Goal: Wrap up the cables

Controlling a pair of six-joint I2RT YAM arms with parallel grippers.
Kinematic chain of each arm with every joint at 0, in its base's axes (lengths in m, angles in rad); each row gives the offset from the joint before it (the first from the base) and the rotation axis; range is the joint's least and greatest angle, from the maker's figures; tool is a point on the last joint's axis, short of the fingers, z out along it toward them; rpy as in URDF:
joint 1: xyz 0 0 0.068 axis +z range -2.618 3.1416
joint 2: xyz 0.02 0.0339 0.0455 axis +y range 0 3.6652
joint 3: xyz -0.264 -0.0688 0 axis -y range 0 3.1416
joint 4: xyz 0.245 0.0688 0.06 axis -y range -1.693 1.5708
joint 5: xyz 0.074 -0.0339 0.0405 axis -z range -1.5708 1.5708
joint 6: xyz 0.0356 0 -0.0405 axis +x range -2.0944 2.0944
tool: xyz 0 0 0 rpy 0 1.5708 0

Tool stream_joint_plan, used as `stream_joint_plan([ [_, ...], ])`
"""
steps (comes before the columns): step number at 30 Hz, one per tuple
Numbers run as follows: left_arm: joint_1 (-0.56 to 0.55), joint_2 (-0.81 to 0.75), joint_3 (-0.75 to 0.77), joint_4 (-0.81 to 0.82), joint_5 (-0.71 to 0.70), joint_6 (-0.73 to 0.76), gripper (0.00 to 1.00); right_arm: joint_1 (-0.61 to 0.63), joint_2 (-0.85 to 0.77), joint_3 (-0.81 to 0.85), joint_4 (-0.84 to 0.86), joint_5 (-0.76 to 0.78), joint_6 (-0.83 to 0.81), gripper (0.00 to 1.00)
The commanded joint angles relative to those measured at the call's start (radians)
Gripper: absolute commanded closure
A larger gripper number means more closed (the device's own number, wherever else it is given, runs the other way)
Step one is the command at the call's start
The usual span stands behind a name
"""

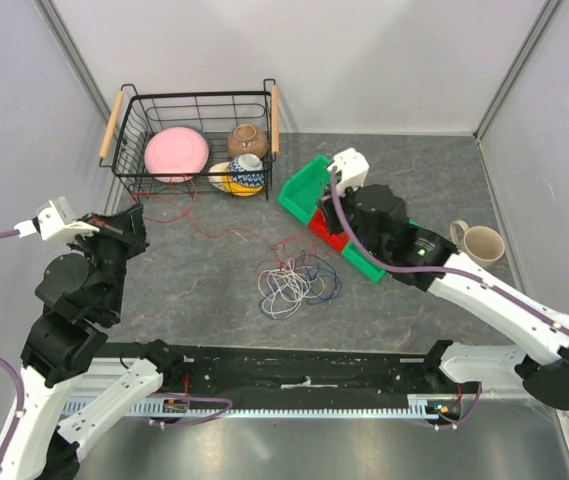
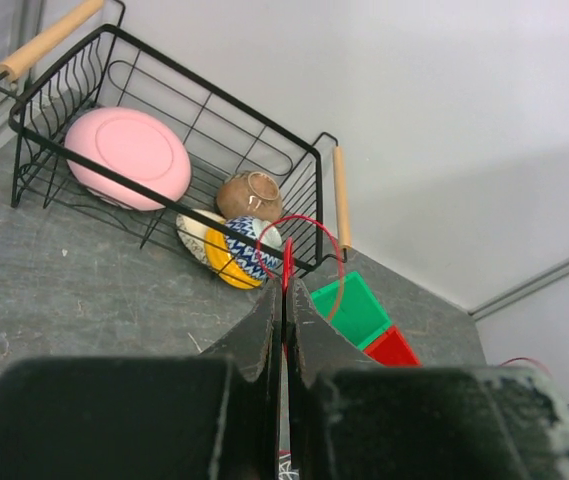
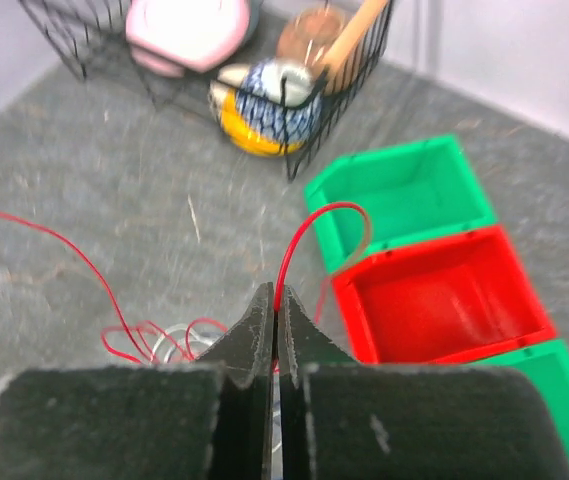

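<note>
The cables lie in a loose pile (image 1: 294, 280) of red, blue and white loops on the grey table. One red cable (image 1: 214, 232) runs from the pile toward the basket. My left gripper (image 1: 134, 215) is in front of the basket's left end. In its wrist view it (image 2: 286, 292) is shut on the red cable, which loops up past the fingertips (image 2: 304, 222). My right gripper (image 3: 277, 300) is shut on a red cable that arcs (image 3: 324, 212) over the green bin. Its fingers show over the bins in the top view.
A black wire basket (image 1: 124, 150) at the back left holds a pink plate (image 1: 176, 153), a brown bowl (image 1: 247, 138) and a patterned bowl (image 1: 245, 175). A row of bins, green (image 1: 304, 187), red (image 1: 326, 235) and green (image 1: 366, 264), is by the right arm. A beige mug (image 1: 481, 243) stands at the right.
</note>
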Motion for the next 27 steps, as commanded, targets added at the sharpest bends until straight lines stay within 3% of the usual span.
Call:
stream_joint_plan([
  [1, -0.004, 0.013, -0.024, 0.007, -0.076, -0.065, 0.98, -0.001, -0.076, 0.119, 0.017, 0.095, -0.055, 1.0],
  [7, -0.004, 0.056, 0.003, -0.102, -0.18, -0.124, 0.98, 0.001, -0.113, 0.278, 0.114, 0.137, -0.167, 1.0],
  [17, -0.004, 0.011, 0.029, -0.265, -0.349, -0.227, 0.98, -0.004, -0.084, 0.447, 0.209, 0.57, -0.455, 1.0],
  [23, -0.005, 0.015, 0.109, -0.259, -0.415, -0.193, 0.98, -0.016, -0.071, 0.532, 0.305, 0.619, -0.642, 1.0],
  [27, -0.004, 0.013, 0.112, -0.192, -0.4, -0.143, 0.98, -0.016, -0.065, 0.571, 0.255, 0.543, -0.62, 1.0],
])
